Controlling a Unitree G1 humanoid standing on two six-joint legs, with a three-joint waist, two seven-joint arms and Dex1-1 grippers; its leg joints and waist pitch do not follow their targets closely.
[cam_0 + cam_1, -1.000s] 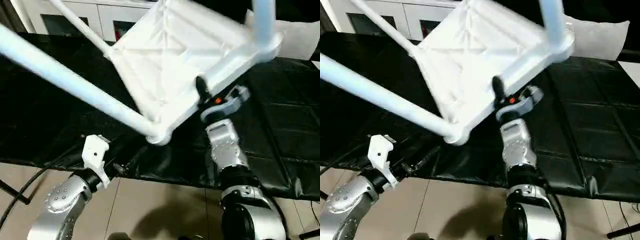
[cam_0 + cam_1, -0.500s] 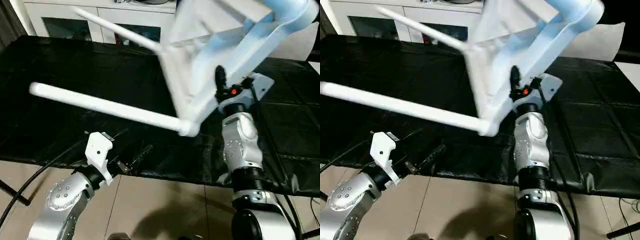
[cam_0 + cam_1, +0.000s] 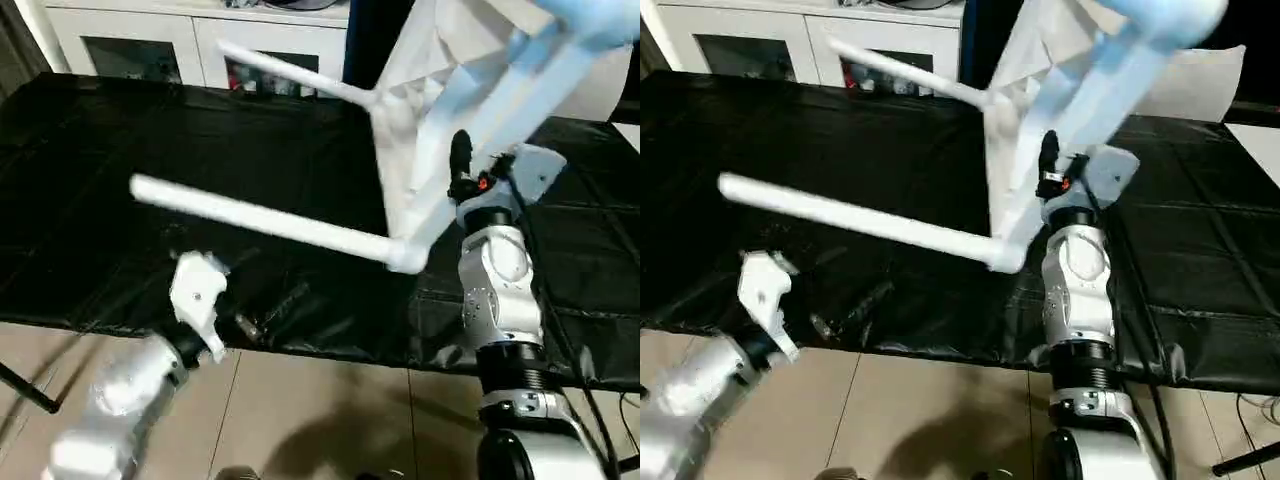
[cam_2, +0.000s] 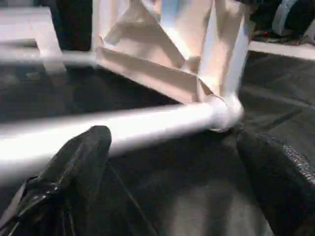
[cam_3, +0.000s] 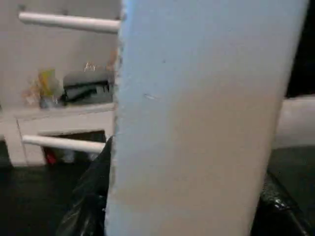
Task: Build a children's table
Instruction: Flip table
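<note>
Black work surface (image 3: 200, 150): a dark sheet covering the bench in front of us, wrinkled at its near edge. White cabinets (image 3: 130, 40) stand behind it.

Children's table (image 3: 430, 110): white plastic, raised off the black surface and tipped onto one edge at our right side. The square top stands nearly upright, its ribbed underside facing our left. Its long side runs from a low corner near us up and away toward the upper right.

Legs, seated in the corner sockets: one leg (image 3: 260, 220) runs from the low near corner socket (image 3: 405, 255) roughly level out to our left, its free end hanging over the black surface. A second leg (image 3: 295, 75) runs from the far corner the same way, about parallel with the first. A third leg (image 3: 520, 80), close to the head camera and blurred, slants up to the left.

Right gripper (image 3: 460, 165): clasped on the edge of the table top, one black finger showing against the white rim. In the right wrist view the white plastic sits between the dark fingers (image 5: 88, 196).

Left gripper (image 3: 270, 315): low by the near edge of the black surface, spread wide and carrying nothing. In the left wrist view its black fingers (image 4: 74, 167) flank the level leg without touching it.
</note>
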